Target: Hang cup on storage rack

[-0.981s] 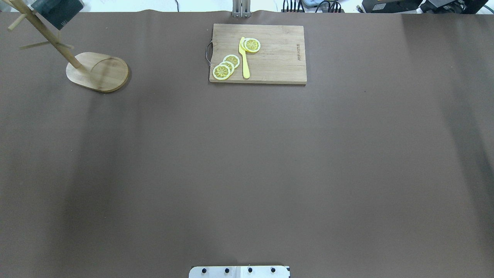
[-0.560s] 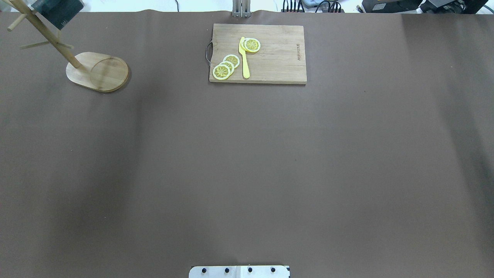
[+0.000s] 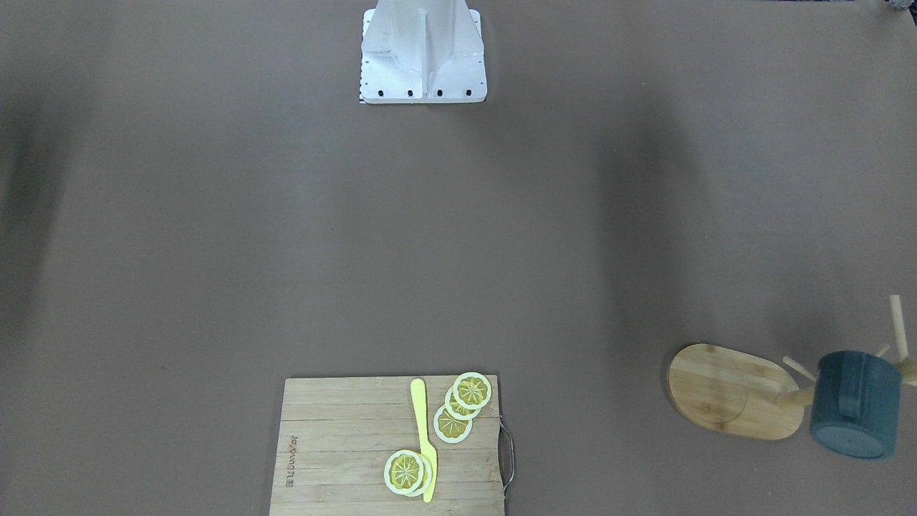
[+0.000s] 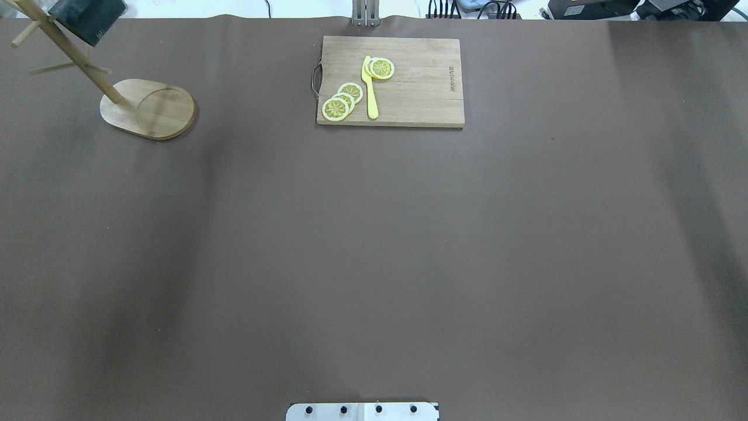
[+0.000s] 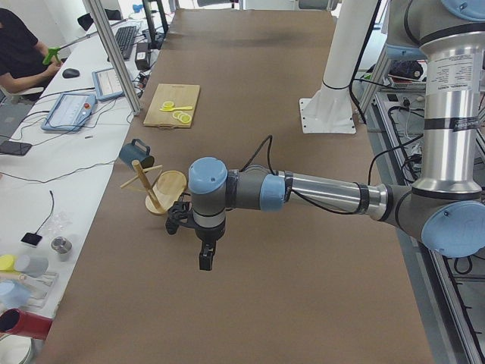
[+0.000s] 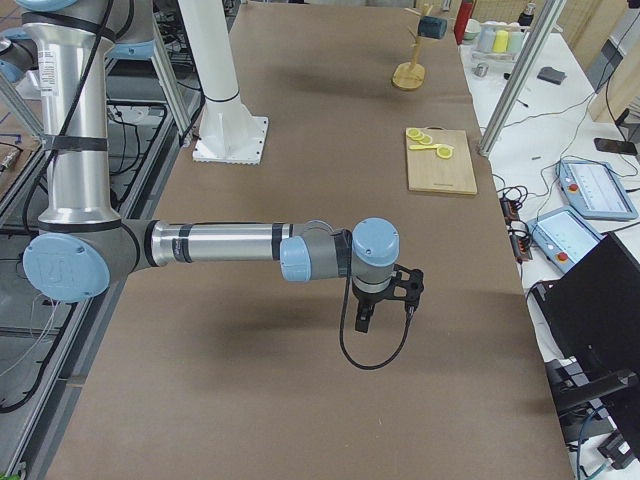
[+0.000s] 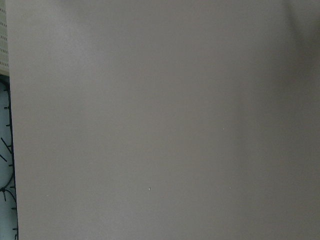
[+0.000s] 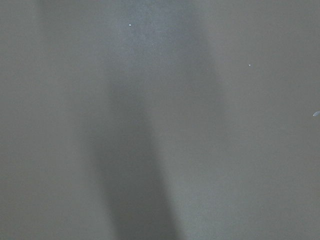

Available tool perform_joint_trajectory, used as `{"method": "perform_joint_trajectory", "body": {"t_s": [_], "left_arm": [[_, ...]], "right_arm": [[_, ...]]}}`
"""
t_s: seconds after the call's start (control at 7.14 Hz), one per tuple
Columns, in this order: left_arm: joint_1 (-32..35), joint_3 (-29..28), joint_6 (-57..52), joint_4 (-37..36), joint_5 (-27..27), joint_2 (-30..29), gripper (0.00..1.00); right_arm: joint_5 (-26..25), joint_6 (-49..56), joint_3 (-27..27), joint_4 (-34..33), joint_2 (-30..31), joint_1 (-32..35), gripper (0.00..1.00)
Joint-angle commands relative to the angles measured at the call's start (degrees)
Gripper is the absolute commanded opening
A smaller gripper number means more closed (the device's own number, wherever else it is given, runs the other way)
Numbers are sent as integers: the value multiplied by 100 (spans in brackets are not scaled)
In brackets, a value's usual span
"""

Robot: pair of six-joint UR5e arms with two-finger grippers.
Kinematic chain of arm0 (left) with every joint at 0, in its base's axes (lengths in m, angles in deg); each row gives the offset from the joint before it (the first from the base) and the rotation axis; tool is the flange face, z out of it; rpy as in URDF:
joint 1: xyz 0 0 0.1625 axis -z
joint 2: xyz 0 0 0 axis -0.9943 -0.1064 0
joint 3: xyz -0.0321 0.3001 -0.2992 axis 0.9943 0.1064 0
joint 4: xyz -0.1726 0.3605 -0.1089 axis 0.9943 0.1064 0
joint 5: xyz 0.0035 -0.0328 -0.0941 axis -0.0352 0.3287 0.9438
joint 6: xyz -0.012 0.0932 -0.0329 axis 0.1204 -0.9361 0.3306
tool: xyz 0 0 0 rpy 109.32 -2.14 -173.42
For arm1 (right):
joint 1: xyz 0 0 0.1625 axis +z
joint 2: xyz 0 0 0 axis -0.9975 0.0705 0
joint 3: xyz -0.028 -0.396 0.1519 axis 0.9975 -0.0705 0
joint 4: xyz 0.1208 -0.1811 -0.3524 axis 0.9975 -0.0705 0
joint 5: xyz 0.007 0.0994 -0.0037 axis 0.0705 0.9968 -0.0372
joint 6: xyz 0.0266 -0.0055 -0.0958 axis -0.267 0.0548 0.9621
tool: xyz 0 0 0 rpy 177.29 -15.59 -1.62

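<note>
Dark slate-blue cylindrical mug [image 3: 856, 405] hangs tilted on the upper part of the light wooden mug tree with oval base [image 3: 727, 390], off the table, handle side up in the front-facing view. Which peg carries it is not clear. Nothing grips it. Overhead view: mug [image 4: 87, 19] at far-left corner, beside the tree's slanted post [image 4: 73, 55].

Left gripper [image 5: 204, 262] points down over the brown-covered table [image 4: 374, 263], near the mug tree's base but apart from it, nothing visibly between the fingers. It shows only in the left side view, so how far it is open can't be told. Right gripper [image 6: 362, 322] hangs well above bare table, well apart from rack and mug. It shows only in the right side view, so its opening can't be told either.

Rectangular slatted wooden cutting board [image 4: 409, 82] sits mid-table at the far edge, carrying a yellow plastic knife [image 4: 370, 93] and yellow lemon slices [image 4: 342, 100] on both sides of it. Both wrist views show plain brown table cover, the left one also a strip past the table's edge.
</note>
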Motion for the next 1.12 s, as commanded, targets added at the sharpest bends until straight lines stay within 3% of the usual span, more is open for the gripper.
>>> {"method": "perform_joint_trajectory", "body": {"t_s": [0.0,0.14,0.98], "left_arm": [[2,-75,11,56,530,27,98],[2,-75,19,56,769,27,98],[2,83,20,65,781,27,98]], "right_arm": [[-94,-11,127,-285,-22,-17,100],[-129,-3,137,-269,4,-17,100],[-305,6,137,-234,-40,-25,100]]}}
